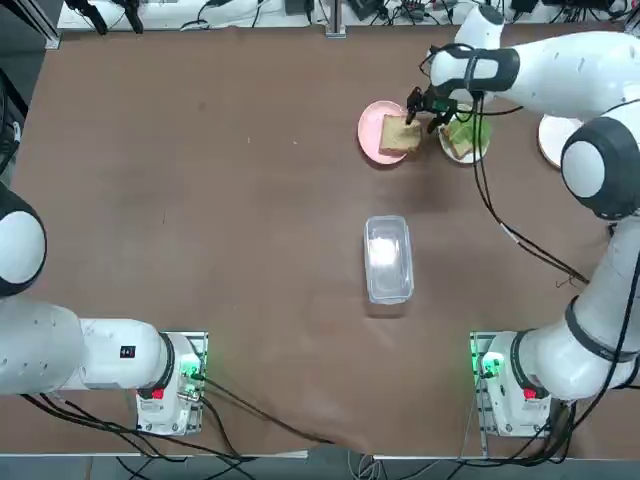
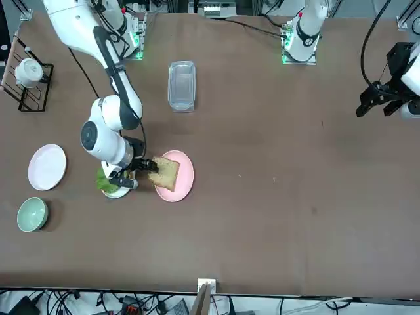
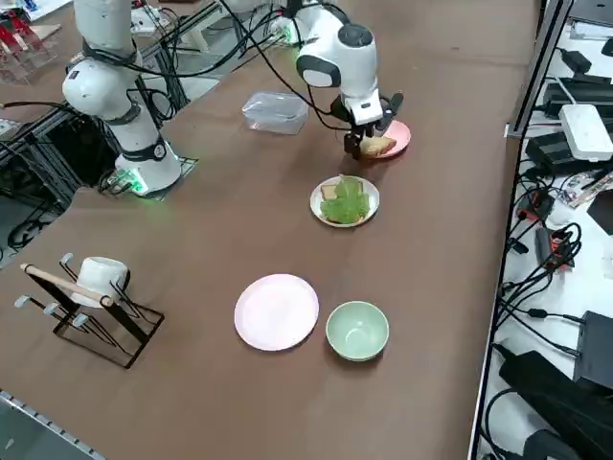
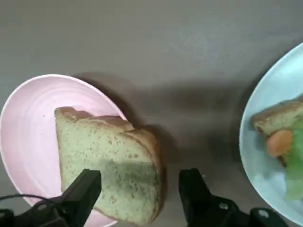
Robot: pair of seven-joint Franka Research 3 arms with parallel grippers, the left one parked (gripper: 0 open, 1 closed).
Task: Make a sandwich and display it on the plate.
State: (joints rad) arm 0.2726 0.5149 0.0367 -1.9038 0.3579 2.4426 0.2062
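Now the right tool [image 4: 137, 191] hangs wide open and empty over the edge of the bread slice [image 4: 111, 163], one finger above it, the other just off its side. Slice lies on the pink plate [image 4: 28, 142], overhanging the rim. White plate [image 4: 258, 156] just beside holds a slice under lettuce [image 3: 347, 203] with an orange bit. Step in hand, likely: fetching the top slice. Next calls for lowering to straddle the slice edge, closing, then carrying it onto the lettuce.
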